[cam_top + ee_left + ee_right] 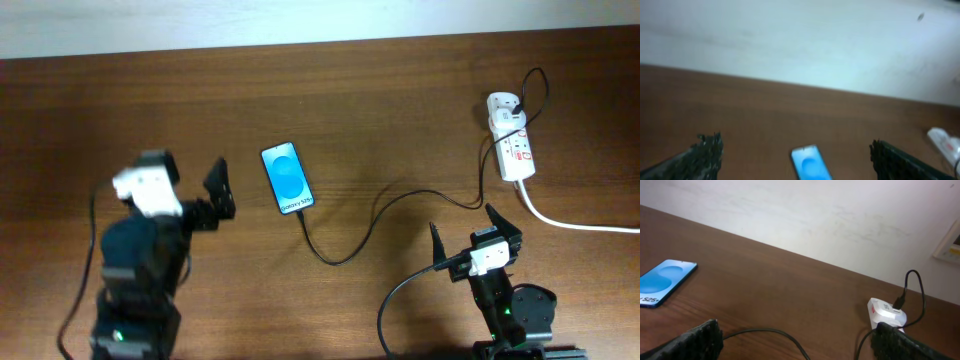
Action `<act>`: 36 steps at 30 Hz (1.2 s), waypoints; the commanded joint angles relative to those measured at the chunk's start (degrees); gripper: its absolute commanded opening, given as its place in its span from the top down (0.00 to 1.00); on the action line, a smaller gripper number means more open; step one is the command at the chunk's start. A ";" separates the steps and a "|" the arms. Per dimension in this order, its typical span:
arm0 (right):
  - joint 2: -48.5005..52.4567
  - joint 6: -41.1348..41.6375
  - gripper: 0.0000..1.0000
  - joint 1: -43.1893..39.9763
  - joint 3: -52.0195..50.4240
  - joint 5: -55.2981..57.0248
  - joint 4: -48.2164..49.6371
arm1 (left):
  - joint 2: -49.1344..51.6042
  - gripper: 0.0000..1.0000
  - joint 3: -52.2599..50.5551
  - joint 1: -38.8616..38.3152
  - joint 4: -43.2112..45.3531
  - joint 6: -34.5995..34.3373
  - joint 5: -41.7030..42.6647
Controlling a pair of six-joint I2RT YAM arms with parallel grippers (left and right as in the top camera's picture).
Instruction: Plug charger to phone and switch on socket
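The phone (286, 179) lies face up on the brown table, its blue screen lit; it also shows in the left wrist view (810, 163) and the right wrist view (662, 281). The charger cable (370, 225) runs from the phone's lower end across the table to the white socket strip (512, 137) at the back right, also visible in the right wrist view (886, 313). Its tip lies at the phone's bottom edge; I cannot tell whether it is plugged in. My left gripper (221, 190) is open and empty, left of the phone. My right gripper (470, 237) is open and empty, over the cable, in front of the socket.
The socket's thick white cord (575, 224) runs off to the right edge. A pale wall (800, 40) borders the table's far edge. A wall plate (951, 242) shows at the right.
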 commanded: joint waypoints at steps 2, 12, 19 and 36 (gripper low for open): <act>-0.59 0.24 0.01 0.37 -0.50 0.26 -0.13 | -12.00 0.01 -16.59 0.24 9.22 0.94 -1.09; -0.52 0.24 0.01 0.37 -0.50 0.26 -0.13 | -27.58 0.01 -34.25 0.24 12.66 0.96 -1.77; -0.48 0.24 0.01 0.35 -0.50 0.26 -0.13 | -34.40 0.01 -38.05 0.28 10.16 0.98 -5.44; -0.48 0.24 0.01 0.35 -0.50 0.26 -0.11 | -40.52 0.01 -38.05 0.31 5.09 12.85 -5.01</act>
